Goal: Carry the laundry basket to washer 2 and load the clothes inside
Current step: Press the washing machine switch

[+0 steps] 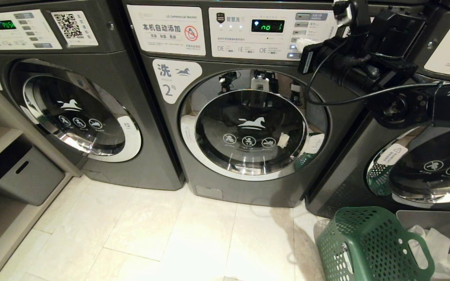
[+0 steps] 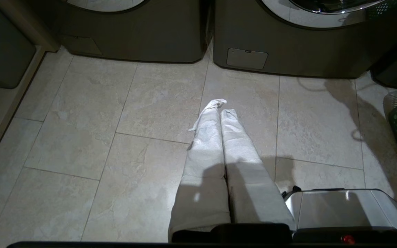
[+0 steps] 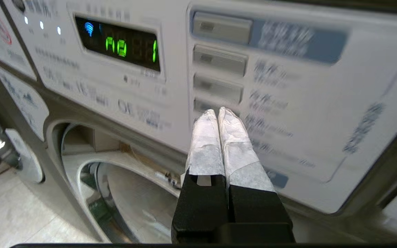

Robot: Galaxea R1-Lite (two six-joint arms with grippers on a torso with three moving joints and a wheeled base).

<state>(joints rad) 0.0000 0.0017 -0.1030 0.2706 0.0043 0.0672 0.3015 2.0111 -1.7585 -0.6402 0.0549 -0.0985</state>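
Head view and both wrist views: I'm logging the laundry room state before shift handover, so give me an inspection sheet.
Surface: pale tiled floor, bare before the machines.
Job's things: washer 2, door shut; laundry basket on the floor, lower right; clothes not seen.
Clutter: white plastic bags in a grey bin beside the basket.
Grippers: right end effector shut, tips at the control panel buttons; left end effector shut, hanging over the floor.
Cables: black cable along the right arm.
Surroundings: like washers on both sides; grey bin on a left shelf.
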